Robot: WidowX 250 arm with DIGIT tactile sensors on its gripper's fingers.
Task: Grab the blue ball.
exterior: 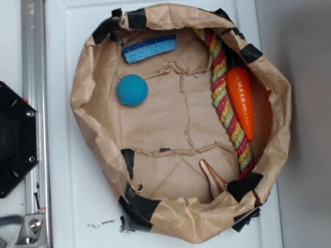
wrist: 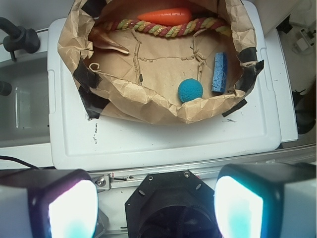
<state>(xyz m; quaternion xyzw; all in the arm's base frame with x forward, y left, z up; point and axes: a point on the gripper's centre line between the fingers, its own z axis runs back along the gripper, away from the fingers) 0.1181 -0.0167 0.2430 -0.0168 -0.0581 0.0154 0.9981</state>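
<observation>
The paper bag's crumpled rim sits just below the blue ball's lower edge. The gripper hangs at six o'clock, well apart, its fingers spread wide and empty.

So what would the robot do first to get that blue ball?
Probably move forward and down over the paper bag's near rim toward the blue ball. The wrist view shows the open fingers well short of the bag, holding nothing, and the ball lies just inside that rim, beside the blue sponge strip.

Gripper: two blocky fingers with grey-white shells and pale pads glowing white to cyan. Between them sits a black hexagonal base plate with silver screws. The exterior view shows the same plate, black with screws.
</observation>
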